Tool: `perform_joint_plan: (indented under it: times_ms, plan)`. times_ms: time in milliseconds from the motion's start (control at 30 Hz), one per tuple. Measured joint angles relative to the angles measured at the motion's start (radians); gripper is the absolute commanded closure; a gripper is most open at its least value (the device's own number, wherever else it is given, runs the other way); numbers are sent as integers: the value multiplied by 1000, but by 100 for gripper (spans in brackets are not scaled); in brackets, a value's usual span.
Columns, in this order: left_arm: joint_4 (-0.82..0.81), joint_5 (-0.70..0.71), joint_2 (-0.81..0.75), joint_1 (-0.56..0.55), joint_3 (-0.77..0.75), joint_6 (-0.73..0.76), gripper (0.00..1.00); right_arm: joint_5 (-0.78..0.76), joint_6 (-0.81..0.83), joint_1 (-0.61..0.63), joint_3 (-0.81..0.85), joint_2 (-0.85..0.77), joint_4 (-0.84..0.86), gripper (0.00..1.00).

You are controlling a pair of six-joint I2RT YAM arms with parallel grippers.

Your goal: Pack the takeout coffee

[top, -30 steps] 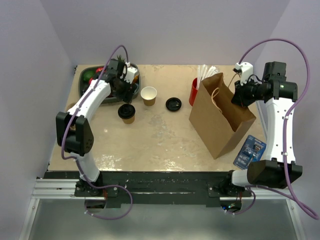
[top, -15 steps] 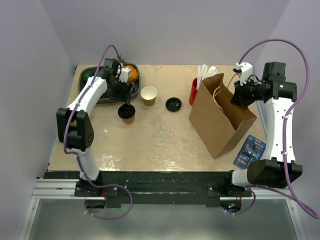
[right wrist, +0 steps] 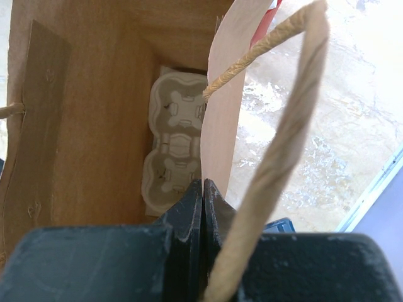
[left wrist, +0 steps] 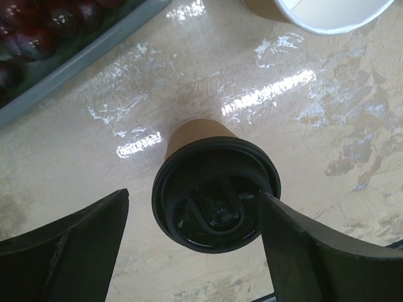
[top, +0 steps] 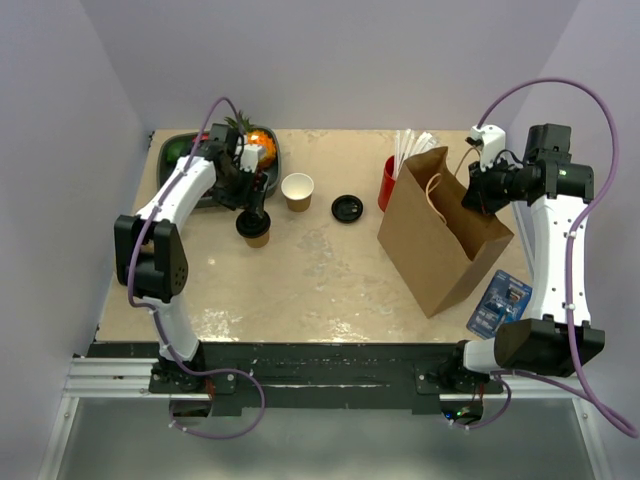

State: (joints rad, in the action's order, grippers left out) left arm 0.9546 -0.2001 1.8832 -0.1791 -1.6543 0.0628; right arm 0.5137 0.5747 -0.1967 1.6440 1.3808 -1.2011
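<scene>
Left wrist view looks straight down on the takeout coffee (left wrist: 216, 195), a small paper cup with a tan wall and a round black lid pressed onto it, standing upright on the table (left wrist: 327, 126). The left gripper (left wrist: 195, 207) hangs over it with its jaws wide apart, one finger on each side of the lid. The right-hand finger is just beside the rim and the other stands well clear. From the top camera the cup sits toward the left of the table, near the tray (top: 172, 150) and just in front of an open cup (top: 297, 190) with no lid. A spare lid (top: 347, 208) lies further right. The paper bag (top: 440, 235) stands well apart on the right side, and the right gripper (right wrist: 203, 201) is pinched tight on the bag's top edge, holding the mouth open over a pulp cup carrier (right wrist: 173, 148) at the bottom. I judge the coffee to be light, with a thin wall that dents under a hard squeeze. Its lid is only a press fit and may pop off if lifted by it alone. Whether it is full I cannot tell, so it should be kept upright. The best hold is probably across the wall just under the lid, where the rolled rim stiffens the paper.
</scene>
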Motion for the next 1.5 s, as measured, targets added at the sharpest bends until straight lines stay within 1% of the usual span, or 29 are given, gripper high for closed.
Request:
perform_joint_plan:
  times_ms: [367,567,767,1033,1500]
  plan:
    - [9,-24,-10,0,21,-4,12,0,0,0,0,0,0,100]
    - [8,-26,-61,-5,23,-9,12,0,0,0,0,0,-1,100]
    - [7,-38,-101,-18,80,-31,12,0,0,0,0,0,-1,100]
    - [11,-39,-100,-20,97,-70,12,1,0,0,0,0,-1,100]
    - [6,-40,-53,-20,75,-79,15,1,0,0,0,0,-1,100]
